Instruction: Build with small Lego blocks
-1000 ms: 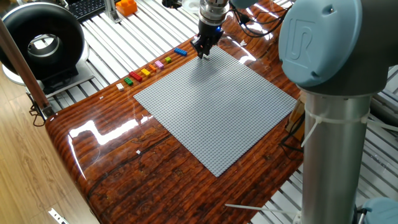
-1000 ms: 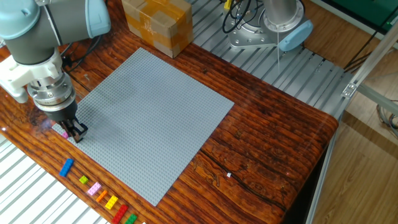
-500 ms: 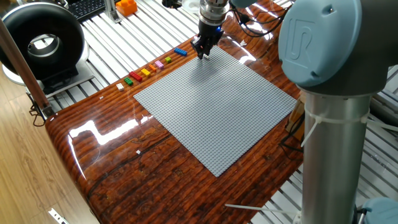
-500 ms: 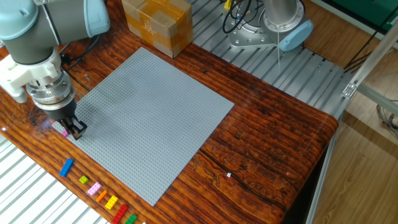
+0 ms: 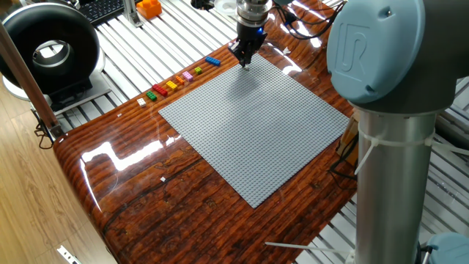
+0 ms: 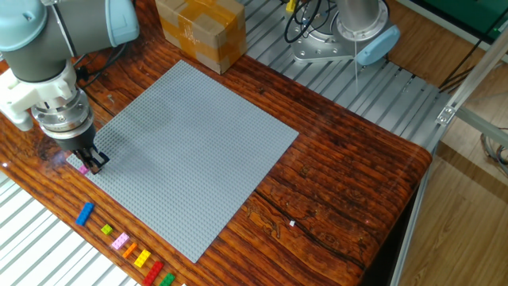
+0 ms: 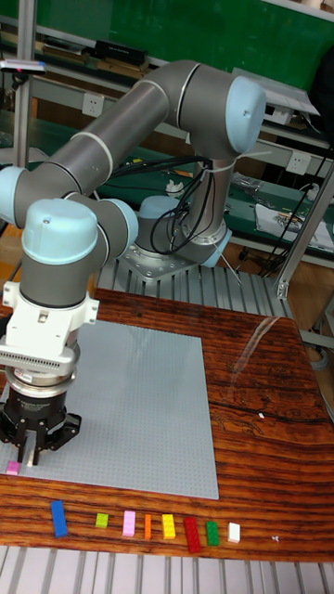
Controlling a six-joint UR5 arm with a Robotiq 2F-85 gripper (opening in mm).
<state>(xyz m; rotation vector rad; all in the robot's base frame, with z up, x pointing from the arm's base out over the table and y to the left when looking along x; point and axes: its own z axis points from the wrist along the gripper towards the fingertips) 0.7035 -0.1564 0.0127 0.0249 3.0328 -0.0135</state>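
A grey studded baseplate [image 6: 190, 151] lies on the wooden table. My gripper [image 6: 94, 163] hangs low over its corner nearest the brick row, also seen in the tall fixed view as gripper [image 7: 37, 455] and from the far side as gripper [image 5: 244, 59]. Its fingers are drawn together with a small whitish brick between them. One pink brick [image 7: 13, 468] sits at that corner just beside the fingertips, the same pink brick [image 6: 82, 169]. Several small Lego blocks lie in a row off the plate, from a blue one [image 7: 58, 518] through a red one [image 7: 191, 534] to a white one [image 7: 234, 532].
A cardboard box [image 6: 200, 30] stands past the plate's far corner. A black round device [image 5: 50, 51] and an orange object [image 5: 149, 8] sit on the slatted metal bench. The robot base [image 6: 349, 32] stands behind the table, and a tiny white speck [image 6: 292, 223] lies on the wood.
The gripper has shifted slightly toward the plate's corner, closer to the pink brick. The bricks in the row have not moved.
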